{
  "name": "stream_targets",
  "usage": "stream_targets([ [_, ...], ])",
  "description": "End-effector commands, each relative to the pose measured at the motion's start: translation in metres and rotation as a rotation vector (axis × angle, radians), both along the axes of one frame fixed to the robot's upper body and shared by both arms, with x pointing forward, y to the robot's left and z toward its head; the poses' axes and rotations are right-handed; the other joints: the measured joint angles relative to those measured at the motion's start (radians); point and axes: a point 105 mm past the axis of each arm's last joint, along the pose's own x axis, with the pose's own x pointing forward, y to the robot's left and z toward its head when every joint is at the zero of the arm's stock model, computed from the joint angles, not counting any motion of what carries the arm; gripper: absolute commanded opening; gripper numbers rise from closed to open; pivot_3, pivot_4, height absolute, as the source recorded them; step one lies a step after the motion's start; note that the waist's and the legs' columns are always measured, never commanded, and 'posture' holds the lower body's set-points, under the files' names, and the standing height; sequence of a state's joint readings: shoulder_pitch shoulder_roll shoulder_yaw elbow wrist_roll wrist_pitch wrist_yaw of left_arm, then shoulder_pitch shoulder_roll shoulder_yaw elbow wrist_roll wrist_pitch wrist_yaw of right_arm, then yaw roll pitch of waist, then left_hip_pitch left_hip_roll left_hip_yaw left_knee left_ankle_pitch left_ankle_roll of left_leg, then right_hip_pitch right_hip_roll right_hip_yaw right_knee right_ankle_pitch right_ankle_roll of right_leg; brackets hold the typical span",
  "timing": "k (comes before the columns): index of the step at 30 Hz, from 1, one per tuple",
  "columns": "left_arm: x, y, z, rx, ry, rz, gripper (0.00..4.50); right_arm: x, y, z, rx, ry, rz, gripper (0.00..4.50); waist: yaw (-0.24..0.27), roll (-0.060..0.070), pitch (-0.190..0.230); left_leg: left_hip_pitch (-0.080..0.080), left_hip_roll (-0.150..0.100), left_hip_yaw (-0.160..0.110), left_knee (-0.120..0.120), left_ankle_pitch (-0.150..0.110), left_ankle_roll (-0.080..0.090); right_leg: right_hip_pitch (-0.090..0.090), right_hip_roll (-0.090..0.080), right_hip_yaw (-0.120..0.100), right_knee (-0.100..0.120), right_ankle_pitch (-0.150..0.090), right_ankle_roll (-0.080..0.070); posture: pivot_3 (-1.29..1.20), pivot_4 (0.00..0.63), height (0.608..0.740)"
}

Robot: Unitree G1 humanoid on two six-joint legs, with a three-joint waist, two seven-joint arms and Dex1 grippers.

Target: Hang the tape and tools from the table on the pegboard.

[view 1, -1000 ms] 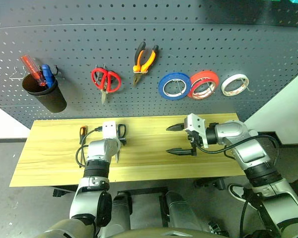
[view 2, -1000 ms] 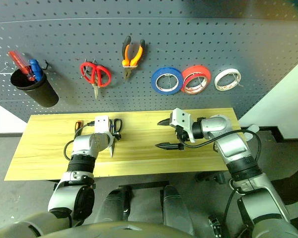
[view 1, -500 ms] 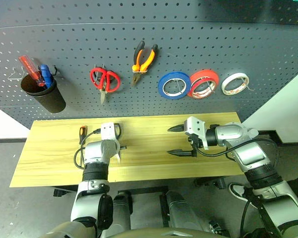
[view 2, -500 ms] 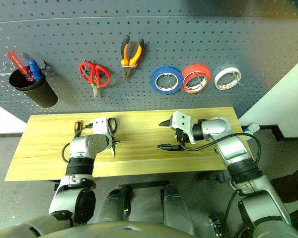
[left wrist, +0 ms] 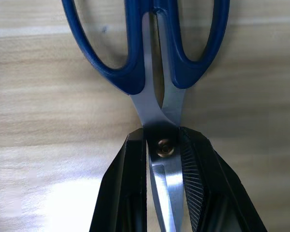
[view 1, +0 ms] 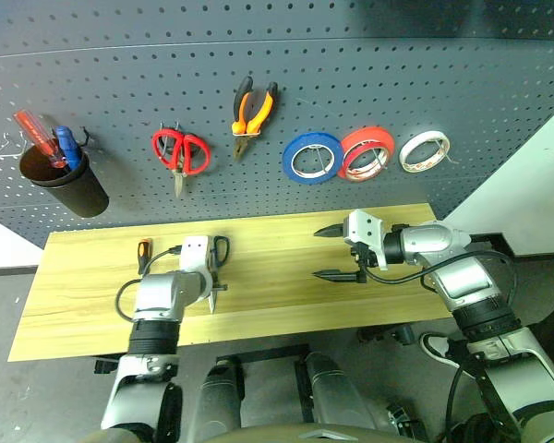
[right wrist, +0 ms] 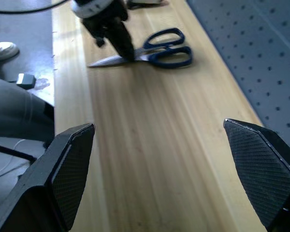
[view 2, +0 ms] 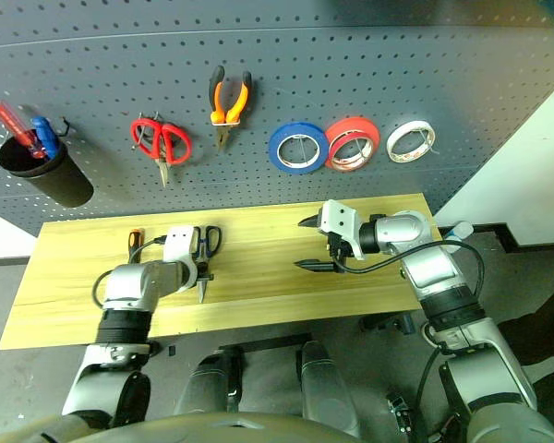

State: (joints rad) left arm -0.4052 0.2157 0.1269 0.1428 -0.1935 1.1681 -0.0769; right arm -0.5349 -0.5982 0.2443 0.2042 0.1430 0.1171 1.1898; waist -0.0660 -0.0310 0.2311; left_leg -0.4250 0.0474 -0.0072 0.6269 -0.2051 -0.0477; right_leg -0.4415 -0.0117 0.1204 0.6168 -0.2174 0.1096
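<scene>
My left gripper [left wrist: 163, 144] is shut on the dark-handled scissors [left wrist: 157, 53], clamping them at the pivot screw. The scissors lie flat on the wooden table [view 1: 277, 305], handles toward the pegboard [view 1: 462, 55]. The right wrist view shows the same grip: the left gripper [right wrist: 117, 36] pinches the scissors [right wrist: 166, 48]. My right gripper [view 1: 321, 253] hovers open over the table's right half, with nothing between its fingers [right wrist: 70, 169]. A short screwdriver [view 1: 143, 251] with a black-and-orange handle lies at the table's left. The orange-and-black pliers [view 1: 253, 106] and the red tape [view 1: 367, 152] hang on the pegboard.
Red-handled scissors [view 1: 179, 152], a blue roll [view 1: 311, 158] and a white roll [view 1: 422, 150] also hang on the board. A black cup [view 1: 63, 180] at the far left holds a red and a blue screwdriver. Bare wood lies between the two grippers.
The left gripper's fingers have closed on the scissors at the pivot. The camera has shifted, so the whole scene sits further left. The right gripper stays open and still.
</scene>
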Motion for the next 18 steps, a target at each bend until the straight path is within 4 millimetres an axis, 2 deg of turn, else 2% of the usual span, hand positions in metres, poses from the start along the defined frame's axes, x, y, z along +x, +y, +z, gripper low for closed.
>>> stream_targets([
  [1, -0.007, 0.007, 0.016, -0.010, -0.045, -0.056, 0.64, 0.004, 0.001, 0.014, 0.034, -0.051, 0.011, 4.50, -0.002, 0.000, 0.000, 0.000, 0.000, 0.000, 0.000, 0.000, 0.000, 0.000, 0.000, 0.000, 0.000, 0.000, 0.000, 0.06, 0.181, 0.740],
  [5, -0.017, 0.009, 0.037, -0.002, -0.127, -0.158, 0.64, 0.005, -0.001, 0.015, 0.038, -0.058, 0.007, 4.50, 0.001, 0.000, 0.000, -0.001, 0.000, 0.000, 0.000, 0.000, 0.000, 0.000, 0.000, 0.000, 0.000, 0.002, -0.003, 0.07, 0.172, 0.740],
  [8, -0.023, 0.005, 0.060, -0.105, -0.293, -0.239, 0.64, 0.005, -0.002, 0.015, 0.041, -0.061, 0.007, 4.50, 0.001, -0.001, 0.000, -0.001, 0.000, 0.000, 0.001, 0.000, 0.000, 0.000, -0.001, 0.000, -0.001, 0.002, -0.003, 0.07, 0.168, 0.740],
  [12, -0.044, 0.017, 0.065, -0.177, -0.347, -0.348, 0.64, 0.005, -0.001, 0.023, 0.086, -0.062, 0.005, 4.50, -0.005, -0.001, -0.001, -0.001, 0.000, 0.000, 0.000, 0.000, 0.000, -0.001, -0.001, 0.000, -0.001, 0.002, -0.004, 0.08, 0.155, 0.740],
  [18, -0.057, 0.032, 0.081, -0.181, -0.509, -0.472, 0.64, 0.009, -0.006, 0.040, 0.147, -0.061, -0.010, 4.50, 0.000, -0.002, -0.001, -0.002, 0.000, 0.000, 0.001, 0.000, 0.000, -0.001, -0.001, 0.000, -0.002, 0.003, -0.005, 0.09, 0.143, 0.740],
])
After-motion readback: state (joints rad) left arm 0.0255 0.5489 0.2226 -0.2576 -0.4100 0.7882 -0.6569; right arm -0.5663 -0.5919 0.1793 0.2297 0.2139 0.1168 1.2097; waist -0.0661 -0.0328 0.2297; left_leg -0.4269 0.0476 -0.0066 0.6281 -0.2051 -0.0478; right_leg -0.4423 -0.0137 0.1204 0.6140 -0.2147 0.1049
